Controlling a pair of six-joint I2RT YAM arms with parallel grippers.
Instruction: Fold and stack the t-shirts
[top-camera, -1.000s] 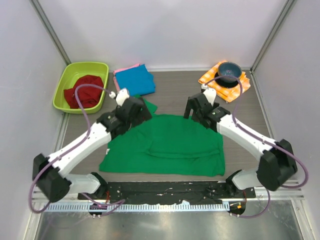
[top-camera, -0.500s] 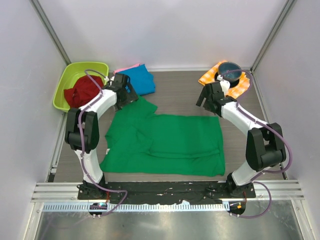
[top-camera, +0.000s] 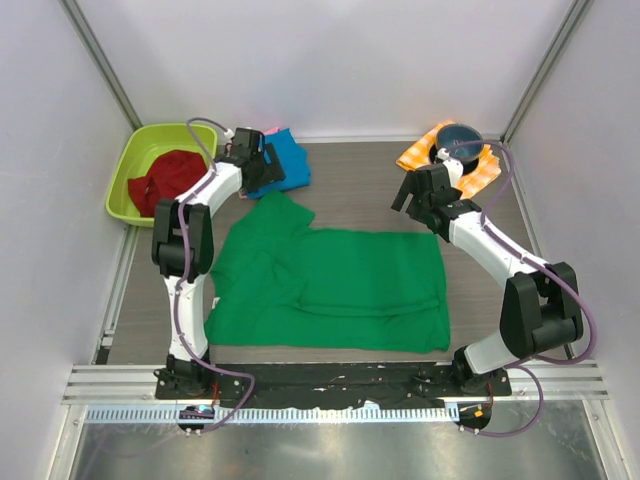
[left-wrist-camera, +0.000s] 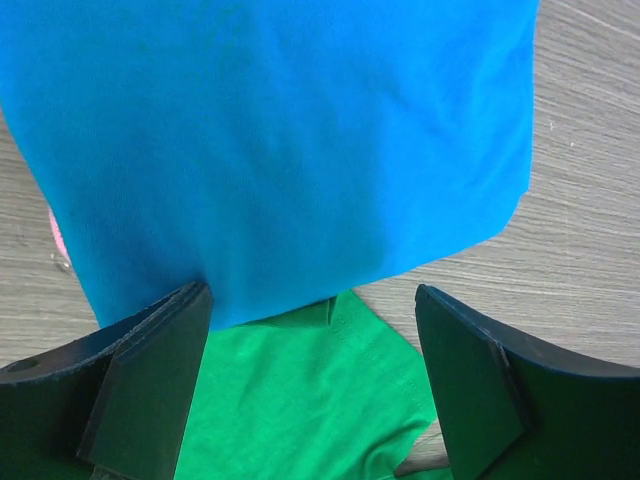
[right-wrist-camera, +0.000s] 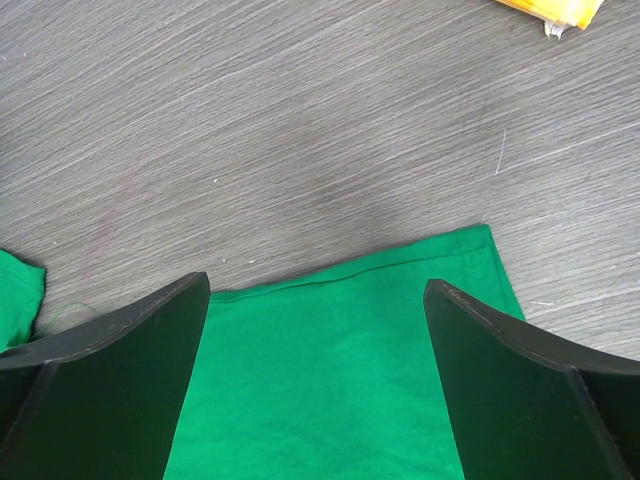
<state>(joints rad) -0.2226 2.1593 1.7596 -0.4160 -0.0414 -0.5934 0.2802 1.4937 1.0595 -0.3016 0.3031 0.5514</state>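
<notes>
Green t-shirt (top-camera: 330, 285) lies spread on the surface (top-camera: 350, 190), its far hem showing between the wide, empty jaws of the right tool (right-wrist-camera: 315, 380). The left tool (left-wrist-camera: 310, 385), jaws also wide and holding nothing, hangs over the near edge of the folded blue t-shirt (left-wrist-camera: 290, 140), where a green sleeve meets it. A sliver of the pink t-shirt (left-wrist-camera: 57, 238) peeks out beyond its left finger.

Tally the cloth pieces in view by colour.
Green t-shirt: 1
Blue t-shirt: 1
Pink cloth, only an edge visible: 1
Red cloth in the bin: 1
Orange-and-white checked cloth: 1
Total: 5
</notes>
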